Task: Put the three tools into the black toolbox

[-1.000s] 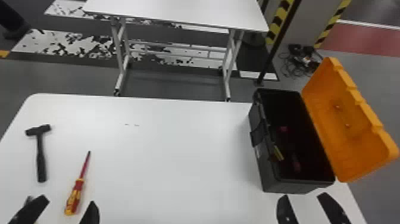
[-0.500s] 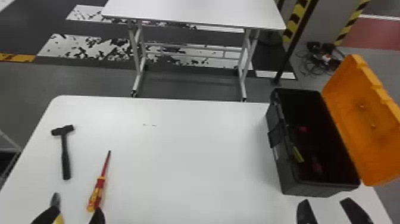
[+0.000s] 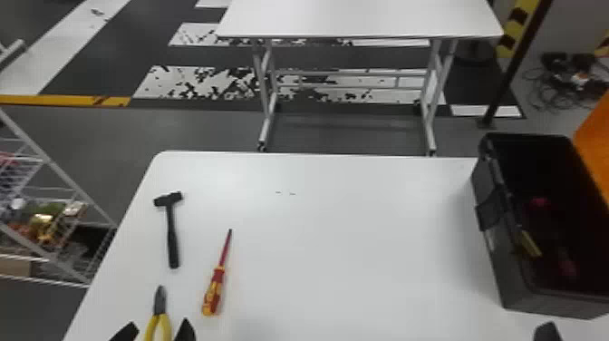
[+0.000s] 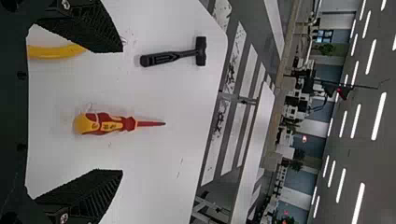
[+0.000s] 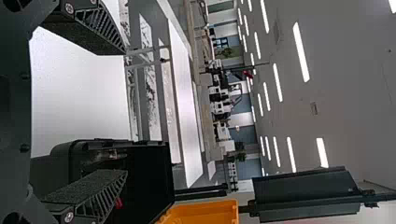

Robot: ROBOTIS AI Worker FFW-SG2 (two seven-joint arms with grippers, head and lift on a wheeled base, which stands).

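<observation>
Large room under long, white strip lights (image 4: 379, 115)
A white rectangular table (image 3: 362, 18) on grey metal legs stands beyond a white, round-cornered work table (image 3: 353, 254). Patchy white stripes (image 3: 142, 86) and a yellow line (image 3: 63, 100) mark the dark grey floor (image 3: 204, 127); a pale metal wire rack (image 3: 56, 170) stands at the head view's left, tangled dark cables (image 3: 550, 93) at its right.

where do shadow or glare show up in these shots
head view: inside of the toolbox very dark, soft shadow on the table beside its left wall; left wrist view: strip lights glaring white on the ceiling; right wrist view: strip lights glaring too, table pale and nearly featureless, toolbox inside almost black
</observation>
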